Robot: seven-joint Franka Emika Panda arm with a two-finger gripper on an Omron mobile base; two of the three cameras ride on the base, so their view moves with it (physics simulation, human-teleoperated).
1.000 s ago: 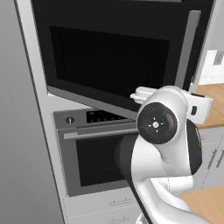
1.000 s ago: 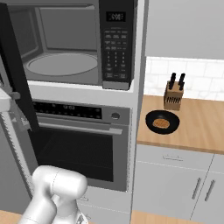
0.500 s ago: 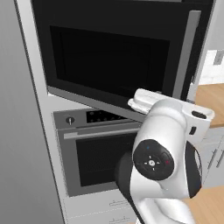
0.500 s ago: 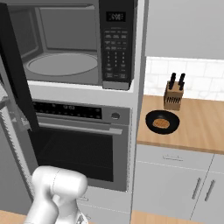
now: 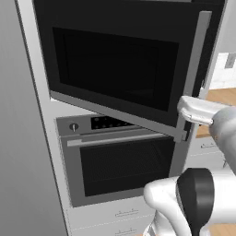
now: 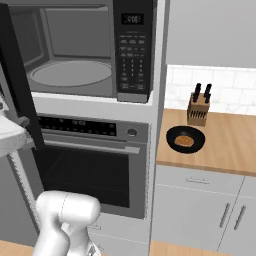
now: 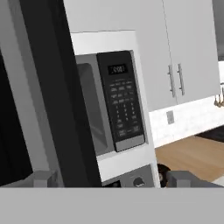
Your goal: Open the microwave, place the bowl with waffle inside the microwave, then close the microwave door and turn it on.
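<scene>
The microwave [image 6: 85,50] is built in above the oven, and its grey cavity with the round turntable is exposed. The microwave door [image 5: 120,69] stands swung out to the left, with its silver bar handle [image 5: 198,64] on the free edge. In the hand view, the door's dark edge [image 7: 65,100] rises between my two fingertips, and the keypad [image 7: 124,100] lies beyond it. My gripper [image 7: 111,178] is open, close beside the door's lower free corner [image 5: 189,110] [image 6: 12,135]. The black bowl with the waffle [image 6: 185,140] rests on the wooden counter to the right.
A steel-fronted oven [image 6: 95,165] with a horizontal handle sits under the microwave. A knife block [image 6: 198,107] stands behind the bowl on the counter [image 6: 225,145]. White cabinets [image 7: 183,52] hang above the counter. A grey wall panel [image 5: 18,161] flanks the left side.
My hand has shifted right, across the door's free edge, and the arm's elbow has swung down low. The door has stayed open at about the same angle.
</scene>
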